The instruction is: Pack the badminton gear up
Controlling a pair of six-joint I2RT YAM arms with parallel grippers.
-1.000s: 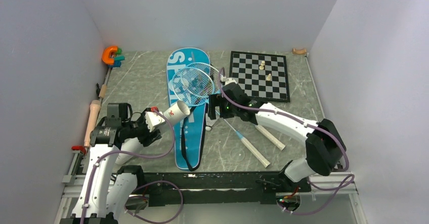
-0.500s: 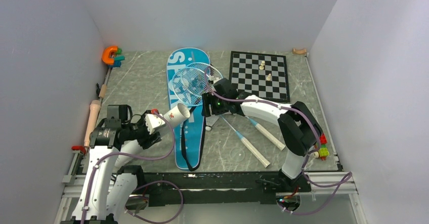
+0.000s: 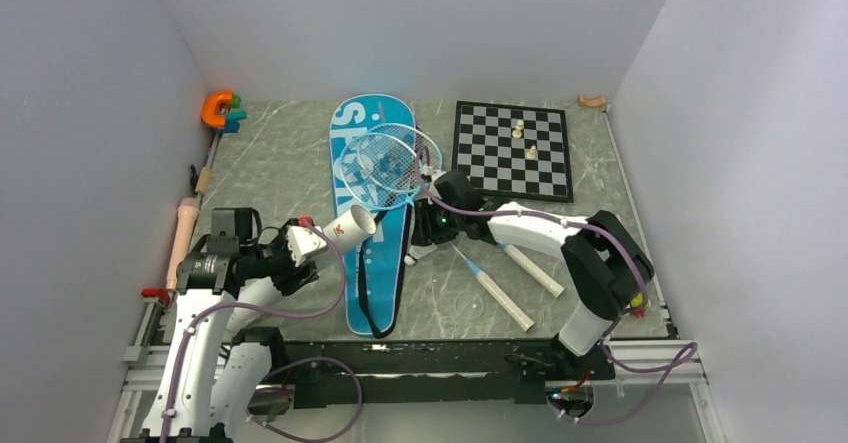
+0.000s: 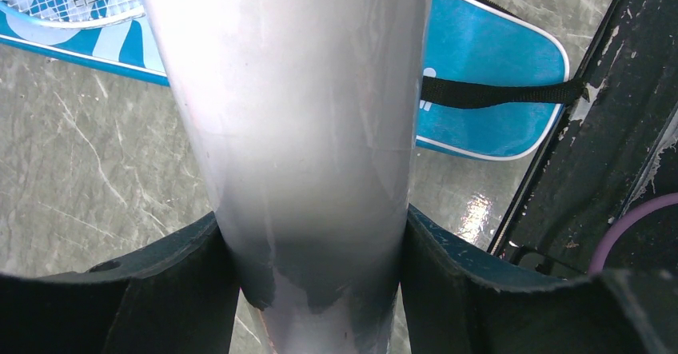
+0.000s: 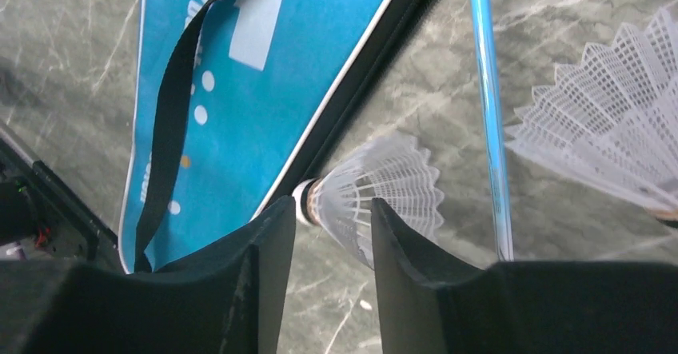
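The long blue bag lies in the middle of the table, with two racket heads resting on its top end. Their white handles point to the front right. My left gripper is shut on a long white shuttlecock tube, which fills the left wrist view. My right gripper is down at the bag's right edge. Its fingers stand on either side of a white shuttlecock that lies on the table, half closed and close to it. A second shuttlecock lies past a blue racket shaft.
A black-and-white chessboard with two pale pieces lies at the back right. An orange toy sits in the back left corner, and a wooden stick lies along the left wall. Small coloured blocks sit behind the right arm.
My right arm has swung left and down to the shuttlecock by the bag's edge, and its jaws have narrowed. The left arm and the tube have not moved.
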